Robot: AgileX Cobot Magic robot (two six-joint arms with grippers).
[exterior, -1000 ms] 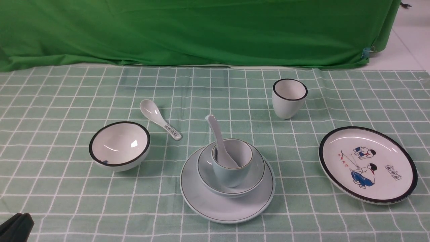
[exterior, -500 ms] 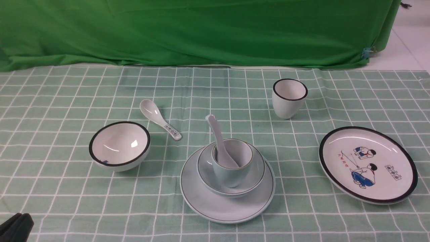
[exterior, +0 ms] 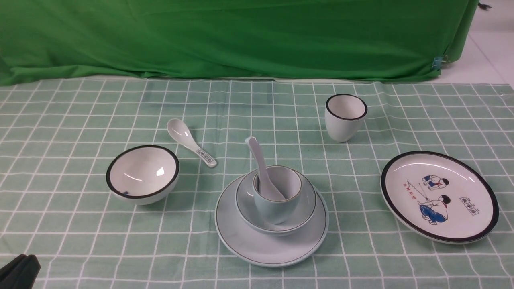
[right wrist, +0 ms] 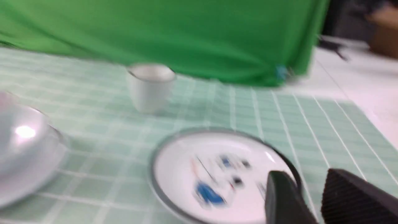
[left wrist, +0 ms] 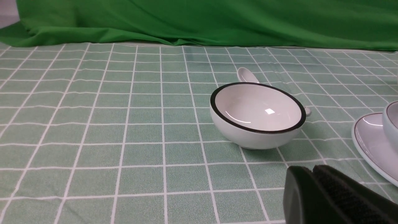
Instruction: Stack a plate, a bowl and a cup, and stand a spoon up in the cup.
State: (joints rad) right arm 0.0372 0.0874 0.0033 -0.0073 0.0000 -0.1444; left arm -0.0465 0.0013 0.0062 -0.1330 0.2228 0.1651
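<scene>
In the middle of the front view the pale blue plate [exterior: 241, 241] lies on the checked cloth. The shallow bowl [exterior: 306, 208] sits on it, and the pale blue cup [exterior: 275, 210] stands in the bowl. The plain white spoon [exterior: 257, 158] stands in the cup, handle leaning up and to the left. My left gripper [exterior: 22, 267] is shut and empty at the near left corner, well clear of the stack; the left wrist view shows its tips [left wrist: 311, 169] pressed together beside the plate's edge [left wrist: 370, 140]. In the blurred right wrist view, my right gripper [right wrist: 306, 174] stands open and empty.
A black-rimmed bowl [exterior: 142, 174] and a marked spoon [exterior: 192, 142] lie left of the stack. A black-rimmed cup [exterior: 345, 116] stands at the back right. The cartoon plate [exterior: 439, 196] lies at the right, just beyond my right gripper's tips. A green curtain [exterior: 241, 36] closes off the back.
</scene>
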